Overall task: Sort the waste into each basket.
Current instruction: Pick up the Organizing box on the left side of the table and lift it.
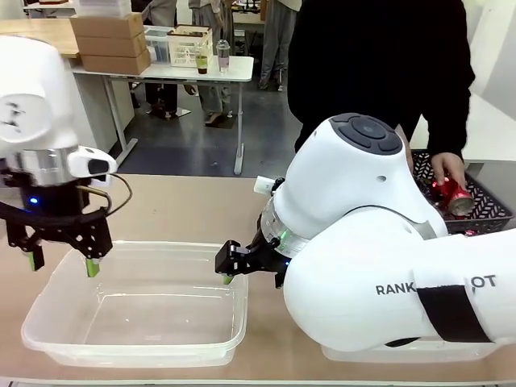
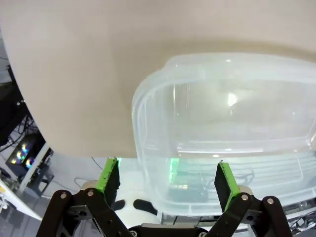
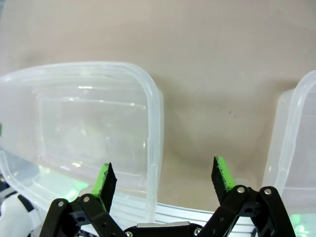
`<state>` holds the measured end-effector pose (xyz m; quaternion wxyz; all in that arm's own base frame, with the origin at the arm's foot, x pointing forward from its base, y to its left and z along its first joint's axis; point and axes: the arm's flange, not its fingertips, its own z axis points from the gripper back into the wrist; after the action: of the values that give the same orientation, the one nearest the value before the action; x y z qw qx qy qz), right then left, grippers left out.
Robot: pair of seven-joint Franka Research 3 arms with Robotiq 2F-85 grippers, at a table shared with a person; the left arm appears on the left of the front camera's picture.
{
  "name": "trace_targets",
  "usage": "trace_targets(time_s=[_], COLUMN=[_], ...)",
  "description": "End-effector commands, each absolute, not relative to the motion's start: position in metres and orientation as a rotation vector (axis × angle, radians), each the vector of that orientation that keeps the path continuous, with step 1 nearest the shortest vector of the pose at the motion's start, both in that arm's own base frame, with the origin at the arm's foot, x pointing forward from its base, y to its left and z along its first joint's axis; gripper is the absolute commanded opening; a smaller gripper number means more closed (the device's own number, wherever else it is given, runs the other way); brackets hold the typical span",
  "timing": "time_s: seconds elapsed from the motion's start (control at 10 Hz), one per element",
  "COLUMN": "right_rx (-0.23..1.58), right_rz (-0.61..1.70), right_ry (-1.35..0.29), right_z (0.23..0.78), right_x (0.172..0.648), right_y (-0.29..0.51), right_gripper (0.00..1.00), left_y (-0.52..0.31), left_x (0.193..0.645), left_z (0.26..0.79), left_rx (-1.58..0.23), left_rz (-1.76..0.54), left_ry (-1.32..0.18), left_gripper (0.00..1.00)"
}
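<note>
Both spread wide, empty: left gripper [image 1: 64, 264], right gripper [image 3: 160, 177], at see-through rectangular plastic tub [image 1: 48, 322], lower left. Person's hand [image 1: 445, 167] grasps crushed shiny red can [image 1: 455, 197], mid right; likely light, slippery, easily dented; pinch across flattened middle.

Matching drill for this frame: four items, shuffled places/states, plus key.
Items:
1. left gripper
2. right gripper
3. red can
4. left clear tub

Places/states:
A. in the person's hand, at the dark basket
B. open, over that tub's right rim
C. on the table, below both grippers
D. open, over that tub's left end

Pairs: 1-D, 2-B, 3-A, 4-C
</note>
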<state>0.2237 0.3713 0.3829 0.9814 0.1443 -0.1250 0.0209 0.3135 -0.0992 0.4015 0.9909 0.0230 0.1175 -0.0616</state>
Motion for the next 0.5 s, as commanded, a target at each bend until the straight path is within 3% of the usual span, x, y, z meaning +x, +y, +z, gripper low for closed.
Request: trace_targets(time_s=[0.0,0.4], right_rx=[0.274,0.191], right_rz=[0.027,-0.002], right_ry=[-0.254,-0.186], right_z=[0.389,0.389], right_x=[0.221,0.229], right_y=[0.388,0.41], right_gripper=[1.0,1.0], left_y=[-0.04,-0.022], left_x=[0.145,0.12], left_z=[0.223,0.205], left_rx=[0.044,-0.036], left_rz=[-0.09,-0.112], left_ry=[0.218,0.226], left_gripper=[1.0,1.0])
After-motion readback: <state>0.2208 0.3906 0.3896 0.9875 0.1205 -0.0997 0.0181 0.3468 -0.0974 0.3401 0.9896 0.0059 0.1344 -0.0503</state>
